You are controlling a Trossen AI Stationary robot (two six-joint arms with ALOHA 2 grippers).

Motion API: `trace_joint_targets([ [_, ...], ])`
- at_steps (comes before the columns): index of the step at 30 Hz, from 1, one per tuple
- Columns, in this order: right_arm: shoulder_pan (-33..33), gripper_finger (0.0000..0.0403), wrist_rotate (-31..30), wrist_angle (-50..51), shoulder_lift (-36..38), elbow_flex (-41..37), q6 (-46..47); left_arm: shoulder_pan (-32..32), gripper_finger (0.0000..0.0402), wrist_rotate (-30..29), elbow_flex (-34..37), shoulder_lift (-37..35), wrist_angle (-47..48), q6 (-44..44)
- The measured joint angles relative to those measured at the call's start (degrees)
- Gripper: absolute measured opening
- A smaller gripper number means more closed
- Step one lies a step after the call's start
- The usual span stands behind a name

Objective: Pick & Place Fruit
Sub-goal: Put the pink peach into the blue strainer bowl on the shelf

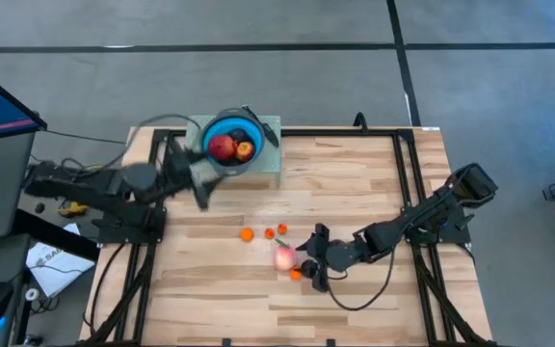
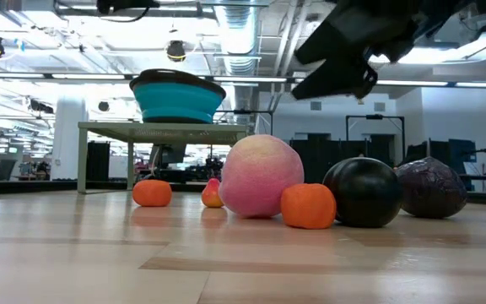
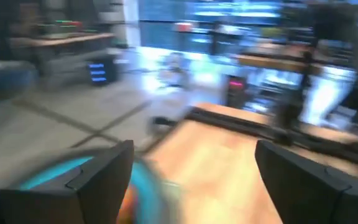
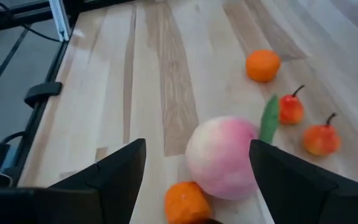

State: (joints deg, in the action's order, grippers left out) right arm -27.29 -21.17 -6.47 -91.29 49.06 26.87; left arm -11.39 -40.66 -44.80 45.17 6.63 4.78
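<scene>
A pink peach (image 1: 284, 257) with a green leaf (image 4: 268, 118) lies on the wooden table, and it also shows in the low view (image 2: 260, 176). My right gripper (image 1: 308, 258) is open. Its fingers stand on either side of the peach (image 4: 221, 155), just short of it. A small orange (image 4: 187, 202) lies beside the peach. Two dark plums (image 2: 362, 192) (image 2: 431, 187) lie next to them. One more small orange lies farther left. The blue bowl (image 1: 229, 140) holds a red apple (image 1: 222, 147). My left gripper (image 1: 203, 183) is open and empty beside the bowl.
The bowl stands on a grey-green stand (image 1: 270, 169) at the table's far edge. Two small red-orange fruits with stems (image 4: 291, 109) (image 4: 321, 140) lie beyond the peach. Black frame rails (image 1: 408, 183) run along the table's right side. Bare wood lies near the front edge (image 1: 220, 308).
</scene>
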Motion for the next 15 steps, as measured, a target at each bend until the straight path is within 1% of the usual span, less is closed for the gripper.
trace_joint_targets([
  [2,-0.02,0.0281,0.01,3.07,2.21,0.08,-0.02,-6.9,0.0314,-1.93,0.78,2.14,-0.89,0.14],
  [4,-0.03,0.0281,0.02,6.56,4.28,0.07,-0.39,-13.23,0.0304,-5.18,1.73,5.46,-1.0,1.33],
  [7,-0.44,0.0281,0.0,9.59,6.99,0.09,-2.74,-20.6,0.0293,-9.16,2.48,11.84,-2.01,5.04],
  [11,-0.78,0.0281,0.01,10.57,7.85,0.09,-6.23,-27.31,0.0286,-10.38,3.71,21.78,-4.48,12.81],
  [13,0.13,0.0281,0.17,9.97,6.85,0.09,-4.47,-29.63,0.0285,-10.45,3.93,26.76,-5.46,18.33],
  [15,2.22,0.0281,0.65,8.56,4.49,0.09,-0.77,-31.32,0.0285,-10.45,4.09,31.71,-5.7,24.84],
])
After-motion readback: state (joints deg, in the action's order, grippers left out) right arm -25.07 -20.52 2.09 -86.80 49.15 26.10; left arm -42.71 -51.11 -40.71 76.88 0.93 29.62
